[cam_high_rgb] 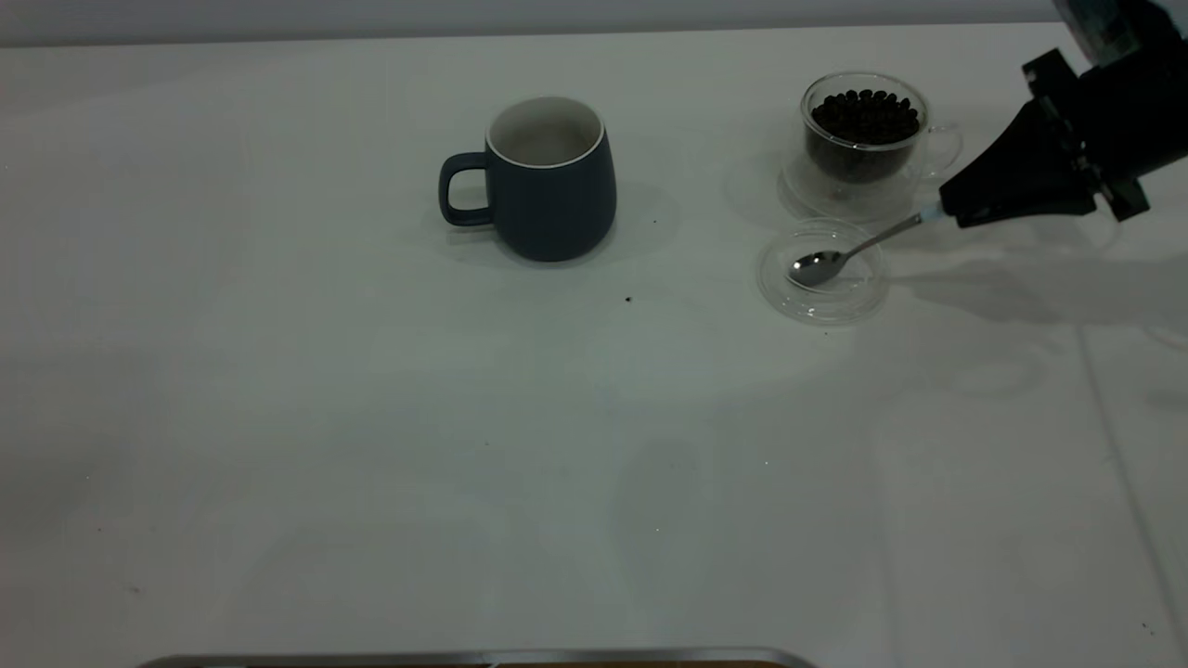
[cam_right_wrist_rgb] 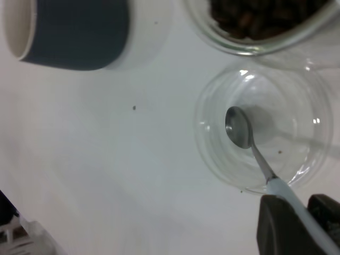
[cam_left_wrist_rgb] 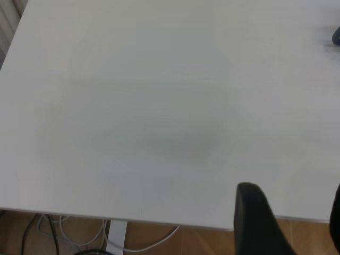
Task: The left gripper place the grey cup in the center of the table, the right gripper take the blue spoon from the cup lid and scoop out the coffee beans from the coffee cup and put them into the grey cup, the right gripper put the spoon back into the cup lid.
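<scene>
The grey cup (cam_high_rgb: 555,186) (cam_right_wrist_rgb: 74,32) stands upright near the table's middle, its handle pointing left. At the back right, the glass coffee cup (cam_high_rgb: 865,125) (cam_right_wrist_rgb: 255,26) is full of coffee beans. In front of it lies the clear cup lid (cam_high_rgb: 854,295) (cam_right_wrist_rgb: 287,106), and the bowl of the blue spoon (cam_high_rgb: 817,267) (cam_right_wrist_rgb: 239,127) rests inside it. My right gripper (cam_high_rgb: 951,211) (cam_right_wrist_rgb: 300,223) is shut on the spoon's pale blue handle, just right of the lid. My left gripper (cam_left_wrist_rgb: 289,212) is open over the bare table edge, away from the objects, and is out of the exterior view.
A stray dark speck (cam_high_rgb: 628,299) lies on the table between the grey cup and the lid. A metal rim (cam_high_rgb: 483,657) runs along the near table edge. Cables (cam_left_wrist_rgb: 79,234) hang below the table edge in the left wrist view.
</scene>
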Robot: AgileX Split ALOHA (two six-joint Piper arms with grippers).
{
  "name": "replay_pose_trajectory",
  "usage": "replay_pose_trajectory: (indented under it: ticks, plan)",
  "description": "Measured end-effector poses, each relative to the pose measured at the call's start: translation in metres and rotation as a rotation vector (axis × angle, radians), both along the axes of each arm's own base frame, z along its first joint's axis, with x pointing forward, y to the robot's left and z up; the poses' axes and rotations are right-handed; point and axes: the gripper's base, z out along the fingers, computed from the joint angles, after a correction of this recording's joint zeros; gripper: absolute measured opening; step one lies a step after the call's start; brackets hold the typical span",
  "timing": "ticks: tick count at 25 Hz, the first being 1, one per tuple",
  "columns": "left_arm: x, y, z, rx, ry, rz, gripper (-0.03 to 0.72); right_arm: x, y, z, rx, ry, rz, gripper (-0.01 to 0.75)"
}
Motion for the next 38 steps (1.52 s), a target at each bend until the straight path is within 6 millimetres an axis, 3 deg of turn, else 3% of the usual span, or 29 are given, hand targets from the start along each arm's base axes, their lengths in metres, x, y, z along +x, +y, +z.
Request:
replay_pose_trajectory:
  ticks: [9,11,17,21,33,35,38]
  plan:
    - [0.000,0.000,0.000,0.000,0.000,0.000,0.408,0.000,0.000,-0.008,0.012,0.015,-0.037,0.149]
    - [0.000,0.000,0.000,0.000,0.000,0.000,0.408,0.000,0.000,-0.010,0.007,0.015,-0.035,0.203]
    - [0.000,0.000,0.000,0.000,0.000,0.000,0.408,0.000,0.000,-0.011,-0.003,-0.025,0.006,0.483]
    - [0.000,0.000,0.000,0.000,0.000,0.000,0.408,0.000,0.000,-0.011,-0.011,-0.043,0.021,0.609]
    - [0.000,0.000,0.000,0.000,0.000,0.000,0.408,0.013,-0.017,-0.019,-0.209,-0.106,-0.132,0.614]
    - [0.000,0.000,0.000,0.000,0.000,0.000,0.408,0.016,-0.018,-0.011,-0.217,-0.127,-0.134,0.598]
    - [0.000,0.000,0.000,0.000,0.000,0.000,0.408,0.023,-0.020,0.024,-0.243,-0.209,-0.120,0.575]
